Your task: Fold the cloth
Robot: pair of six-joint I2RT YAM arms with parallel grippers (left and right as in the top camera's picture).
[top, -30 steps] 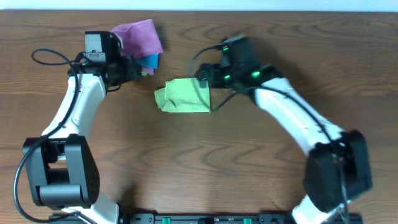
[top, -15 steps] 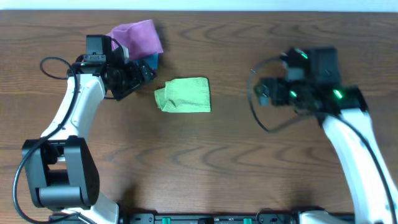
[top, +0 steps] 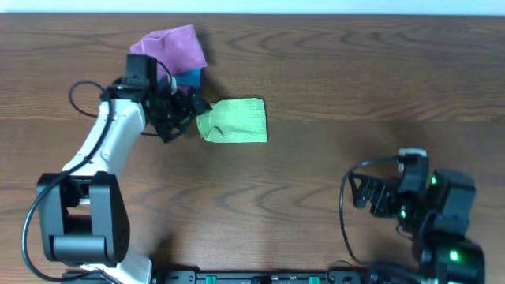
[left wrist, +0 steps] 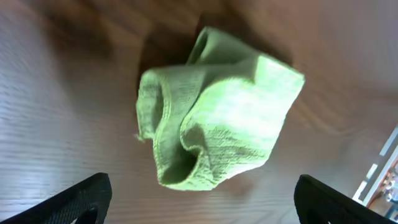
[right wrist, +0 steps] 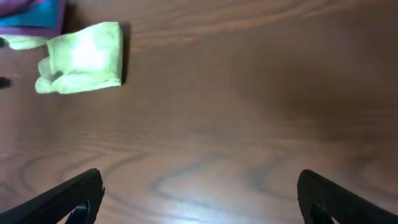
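Seemingly folded, the fuzzy yellow-green microfibre cloth (top: 234, 121) lies free; left gripper (top: 189, 113) gapes at its nine o'clock, perhaps to neaten the rumpled edge; right gripper (top: 360, 194) gapes, still moving, clear of the cloth.

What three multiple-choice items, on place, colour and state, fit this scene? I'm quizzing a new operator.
1. Which gripper is nearer the cloth? A right; B left; C equal.
2. The crumpled cloth at the far edge is: A purple; B red; C white.
3. The left gripper is: A shut on the cloth; B hidden; C open, gripping nothing.
B: the left sits beside the cloth, the right gripper far off. A: purple shows overhead. C: its fingers spread wide, cloth ungripped.
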